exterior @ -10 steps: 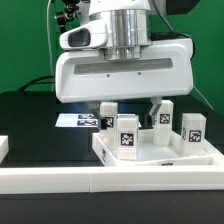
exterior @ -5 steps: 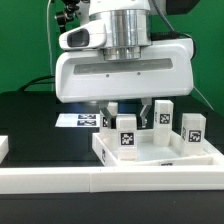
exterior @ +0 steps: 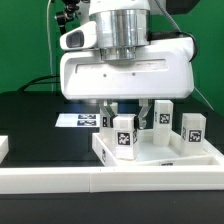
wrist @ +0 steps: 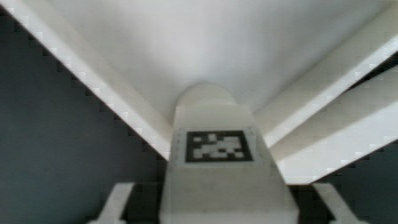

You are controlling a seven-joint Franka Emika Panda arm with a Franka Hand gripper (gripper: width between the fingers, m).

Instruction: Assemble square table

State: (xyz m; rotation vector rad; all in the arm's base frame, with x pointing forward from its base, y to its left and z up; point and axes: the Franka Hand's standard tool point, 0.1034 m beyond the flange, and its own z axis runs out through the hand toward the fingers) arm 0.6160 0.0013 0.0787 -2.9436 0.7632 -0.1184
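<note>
The white square table top [exterior: 205, 152] lies with its rim up. Several short white tagged legs stand in it: one at the front [exterior: 125, 134], one behind it [exterior: 108, 121], and two toward the exterior view's right [exterior: 163, 116] [exterior: 192, 127]. My gripper [exterior: 135, 114] hangs low over the top with its fingers down among the legs. In the wrist view a tagged leg [wrist: 221, 148] stands between my fingers [wrist: 121, 204]. The gripper [wrist: 221, 208] is closed on it. The top's white floor [wrist: 214, 50] lies beyond.
The marker board [exterior: 76, 120] lies on the black table behind the top, to the exterior view's left. A long white rail [exterior: 100, 184] runs along the front. A white block [exterior: 3, 148] sits at the left edge.
My gripper has closed on a leg. It has turned a little; the other legs and the top have not moved.
</note>
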